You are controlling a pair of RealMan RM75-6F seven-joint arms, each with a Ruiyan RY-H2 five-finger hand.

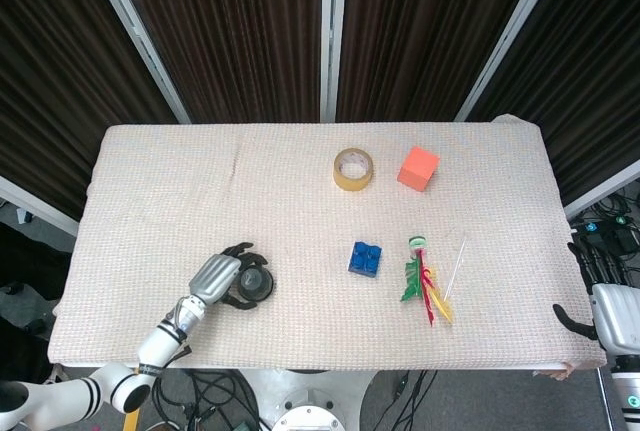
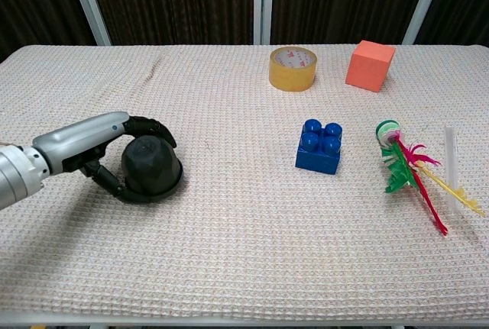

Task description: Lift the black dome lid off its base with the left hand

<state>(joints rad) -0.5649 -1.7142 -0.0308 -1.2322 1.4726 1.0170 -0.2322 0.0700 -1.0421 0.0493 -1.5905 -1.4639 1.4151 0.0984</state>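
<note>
Left hand: my left hand (image 2: 92, 146) wraps the black dome lid (image 2: 150, 166) from its 9 o'clock side, fingers (image 2: 150, 127) curled round the far side and the thumb low at the near rim, so the grip looks closed on the lid.
Why this hold: I judge that fingers on the far side and thumb on the near side let me pull straight up without tipping the dome.
Lid and base: the lid sits at about 8 o'clock on the table (image 2: 252, 245), near the front-left edge; a flat dark rim shows under it, which I take for the base (image 2: 170, 188); the two look still joined.
Inside: I cannot tell what, if anything, lies under the dome.
Right hand: my right hand (image 1: 610, 311) hangs off the table's 4 o'clock corner, fingers apart, holding nothing.
Other things: a tape roll (image 2: 293, 68) and orange cube (image 2: 370, 65) stand at 12 to 1 o'clock, a blue brick (image 2: 319, 146) near centre, a feathered toy (image 2: 409, 169) at 3 o'clock, all well apart from the lid.
Risk: the base may rise with the lid.
</note>
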